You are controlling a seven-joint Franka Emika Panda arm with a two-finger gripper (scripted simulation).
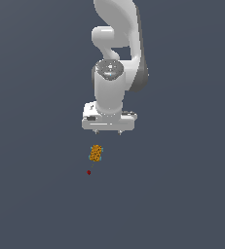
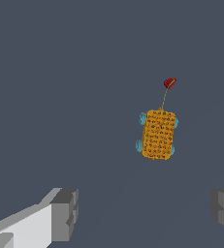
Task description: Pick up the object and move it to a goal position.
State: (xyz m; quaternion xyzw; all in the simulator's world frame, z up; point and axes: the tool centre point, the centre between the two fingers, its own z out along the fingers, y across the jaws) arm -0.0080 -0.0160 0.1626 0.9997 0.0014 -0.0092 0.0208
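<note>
Evidently the object (image 1: 96, 153) was small, rigid and probably light, best pinched across its narrow sides. It lay just below and ahead of the spread, empty hand (image 1: 108, 132), with its red pull piece just beyond.

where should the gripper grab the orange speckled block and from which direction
Probably across the two long sides of the orange block, near its middle, coming straight down from above. It is oblong, so the short width fits between the fingers more easily. The gripper is open, apart from the block. The red dot sits just beyond one short end.
</note>
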